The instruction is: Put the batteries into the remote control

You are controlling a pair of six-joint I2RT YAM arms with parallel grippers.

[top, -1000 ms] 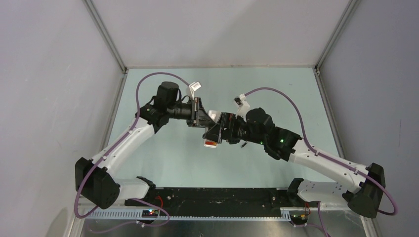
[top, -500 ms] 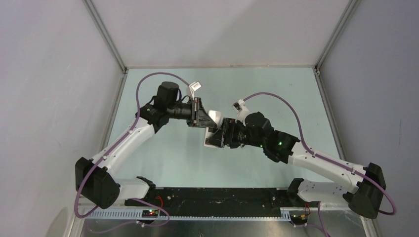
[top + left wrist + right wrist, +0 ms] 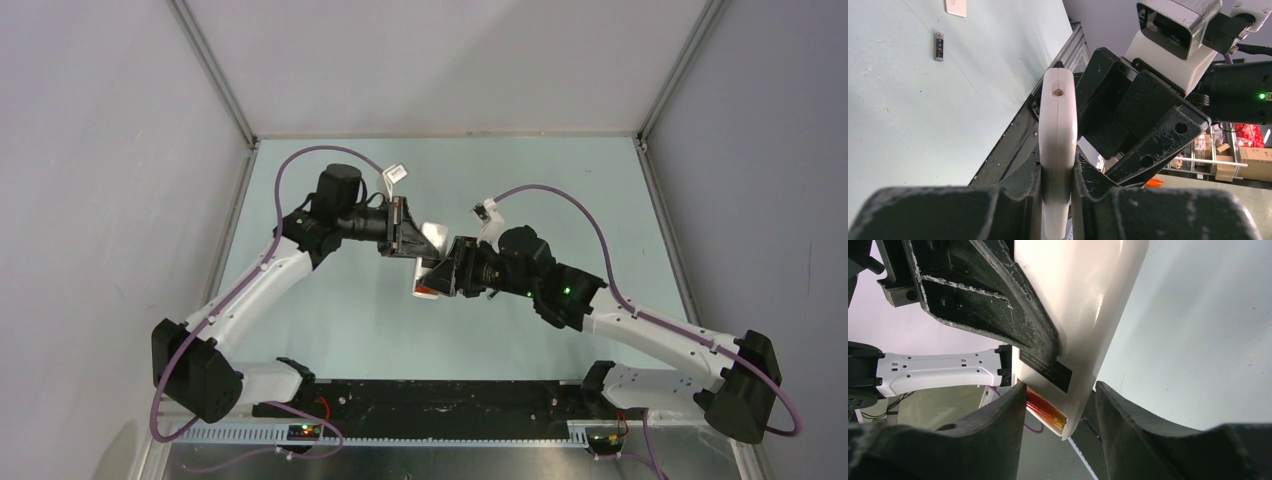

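Note:
My left gripper is shut on the white remote control and holds it edge-up above the table. In the right wrist view the remote control shows its plain back and an open compartment at its lower end, with an orange-red battery lying in it. My right gripper straddles that end. Its jaws are open: the left finger touches the compartment corner, and a gap separates the right finger from the remote. A dark battery lies on the table. From above, the two grippers meet at the remote control.
A small white cover piece lies on the table beyond the dark battery. The pale green table is walled by grey panels at the left, right and back. Purple cables loop over both arms.
My right gripper has moved slightly down at the remote's lower end, and its jaws have narrowed around it. The left arm still holds the remote in the same place.

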